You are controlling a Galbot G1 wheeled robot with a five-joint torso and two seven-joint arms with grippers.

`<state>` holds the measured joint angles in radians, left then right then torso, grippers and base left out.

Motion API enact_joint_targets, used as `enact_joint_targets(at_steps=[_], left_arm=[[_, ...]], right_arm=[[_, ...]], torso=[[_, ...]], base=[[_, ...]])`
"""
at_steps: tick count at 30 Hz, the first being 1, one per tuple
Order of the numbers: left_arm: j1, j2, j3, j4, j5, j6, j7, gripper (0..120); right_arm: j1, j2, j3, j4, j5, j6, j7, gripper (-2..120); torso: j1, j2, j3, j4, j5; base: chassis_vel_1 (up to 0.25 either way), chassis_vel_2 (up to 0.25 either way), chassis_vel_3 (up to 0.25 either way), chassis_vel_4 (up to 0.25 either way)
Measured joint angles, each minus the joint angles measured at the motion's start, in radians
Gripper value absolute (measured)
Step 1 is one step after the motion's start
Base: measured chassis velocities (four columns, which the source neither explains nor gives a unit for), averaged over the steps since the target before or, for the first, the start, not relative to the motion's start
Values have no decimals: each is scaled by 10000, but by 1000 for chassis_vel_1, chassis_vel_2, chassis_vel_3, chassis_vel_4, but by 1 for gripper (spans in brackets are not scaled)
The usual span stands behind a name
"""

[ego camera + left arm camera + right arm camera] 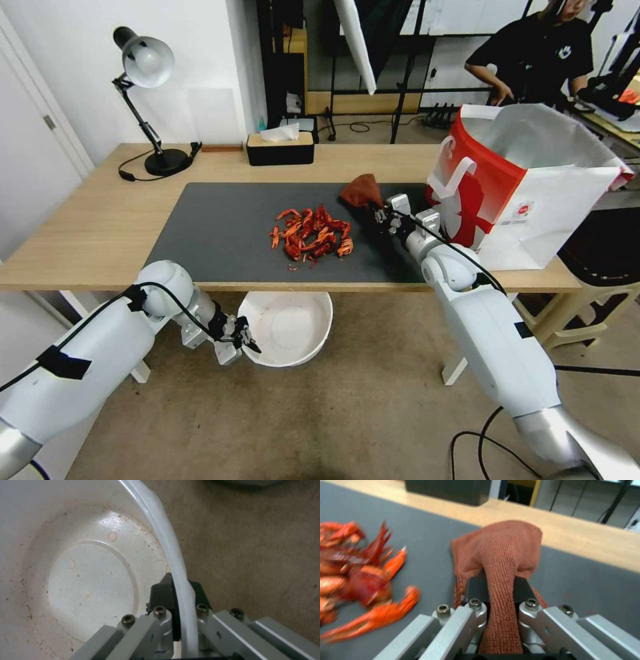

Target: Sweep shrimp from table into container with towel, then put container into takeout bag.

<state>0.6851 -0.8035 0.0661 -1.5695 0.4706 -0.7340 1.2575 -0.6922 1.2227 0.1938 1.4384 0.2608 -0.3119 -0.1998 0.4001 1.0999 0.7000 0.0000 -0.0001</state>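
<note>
A heap of red-orange shrimp [312, 235] [356, 580] lies on the dark mat of the table [93, 220]. My right gripper [381, 212] [500, 585] is shut on the rust-brown towel [362, 191] [501, 552], just right of the heap and above the mat. Below the table's front edge my left gripper [245, 337] [178, 592] is shut on the rim of the white container [288, 328] [83, 575], which hangs under the heap's side of the edge. The red and white takeout bag [527, 180] stands open at the table's right end.
A black desk lamp [150, 100] and a black tissue box [280, 147] stand along the table's far edge. A stool [600, 267] sits right of the table. The floor [253, 545] lies below the container.
</note>
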Motion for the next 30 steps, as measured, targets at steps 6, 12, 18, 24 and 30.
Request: enact_joint_targets(at_steps=[6, 12, 18, 24, 30], left_arm=[[-130, -52, 110, 40, 3, -12, -1, 0], [-426, -248, 280, 109, 485, -212, 111, 0], [-794, -331, 642, 204, 497, -140, 209, 0], [-1011, -396, 945, 202, 458, -12, 268, 0], [-1244, -496, 1084, 321, 404, 37, 287, 0]], right_arm=[[-390, -7, -146, 336, 2, -143, -102, 4], [-719, -62, -287, 691, 2, -218, -110, 4], [-988, -171, -434, 1116, 3, -358, -67, 4], [-1369, -273, -517, 1587, 29, -472, 45, 4], [-1876, -274, -586, 2075, -63, -549, 242, 4]], torso=[[0, 0, 0, 0, 2], [0, 0, -1, -2, -1], [-1, 0, -1, 0, 1], [-1, 1, -2, 0, 0], [-1, 2, -3, -2, -1]], base=[[0, 0, 0, 0], [0, 0, 0, 0], [0, 0, 0, 0], [0, 0, 0, 0], [0, 0, 0, 0]])
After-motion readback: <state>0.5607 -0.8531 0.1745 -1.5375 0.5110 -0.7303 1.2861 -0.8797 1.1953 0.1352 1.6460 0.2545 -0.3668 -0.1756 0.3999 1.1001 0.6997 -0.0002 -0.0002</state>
